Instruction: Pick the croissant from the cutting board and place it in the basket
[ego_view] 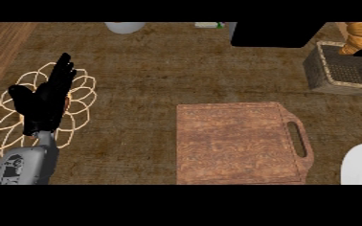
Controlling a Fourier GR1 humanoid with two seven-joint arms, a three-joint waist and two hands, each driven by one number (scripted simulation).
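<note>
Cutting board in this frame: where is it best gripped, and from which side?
By the handle at the cutting board's right end, coming from the view's right. The slot cut through there lets fingers hook round the bar, while the other edges lie flat on the counter.

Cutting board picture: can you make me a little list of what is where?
board: brown wooden cutting board with a handle slot, nothing on it
croissant: golden-orange croissant, top right, by the basket's far rim
basket: dark square woven basket, right edge
left hand: black left hand, open, over a pale flower-shaped wire mat
</note>
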